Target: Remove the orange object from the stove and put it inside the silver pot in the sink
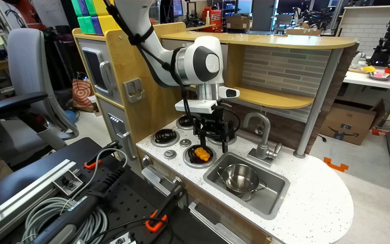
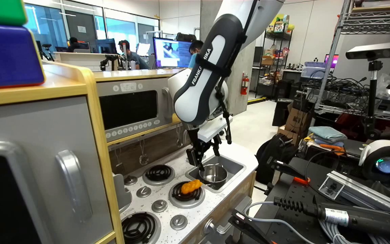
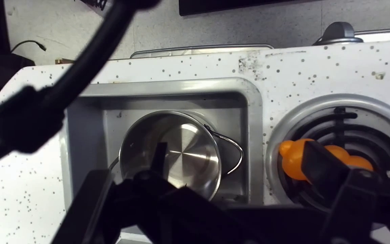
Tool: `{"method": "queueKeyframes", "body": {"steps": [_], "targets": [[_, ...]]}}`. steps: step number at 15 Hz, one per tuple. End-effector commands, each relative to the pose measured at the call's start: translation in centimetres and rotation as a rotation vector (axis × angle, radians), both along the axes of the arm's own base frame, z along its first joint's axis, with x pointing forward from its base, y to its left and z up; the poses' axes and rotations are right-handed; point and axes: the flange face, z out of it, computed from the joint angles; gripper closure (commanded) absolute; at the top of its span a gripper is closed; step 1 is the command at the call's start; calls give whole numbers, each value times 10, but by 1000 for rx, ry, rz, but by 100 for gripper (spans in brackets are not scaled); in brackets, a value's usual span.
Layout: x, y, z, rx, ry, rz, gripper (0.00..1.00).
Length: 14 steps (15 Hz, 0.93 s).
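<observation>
Speckled worktop (image 1: 317, 198): orange obj (image 1: 202, 154) on front-edge coil burner (image 1: 193, 157); metal pot (image 1: 240, 178) in sink (image 1: 272, 199); gripper (image 1: 214, 145) wide; cardbd box (image 1: 347, 122) on flr (image 1: 371, 203).

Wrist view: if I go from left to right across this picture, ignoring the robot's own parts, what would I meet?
Black cable end → sink, with the silver pot inside it → stove burner, with the orange object lying on it.
</observation>
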Motion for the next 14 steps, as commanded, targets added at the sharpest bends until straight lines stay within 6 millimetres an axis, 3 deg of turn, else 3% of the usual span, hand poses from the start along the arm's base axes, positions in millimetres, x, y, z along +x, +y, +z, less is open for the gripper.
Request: {"method": "queueKeyframes", "body": {"steps": [1, 5, 12, 13, 14], "targets": [[-2, -10, 3, -123, 60, 62, 0], [-8, -26, 20, -95, 138, 282, 0], [-11, -24, 41, -9, 214, 621, 0], [-1, -26, 21, -51, 180, 542, 0], [-2, -24, 25, -34, 189, 572, 0]]}}
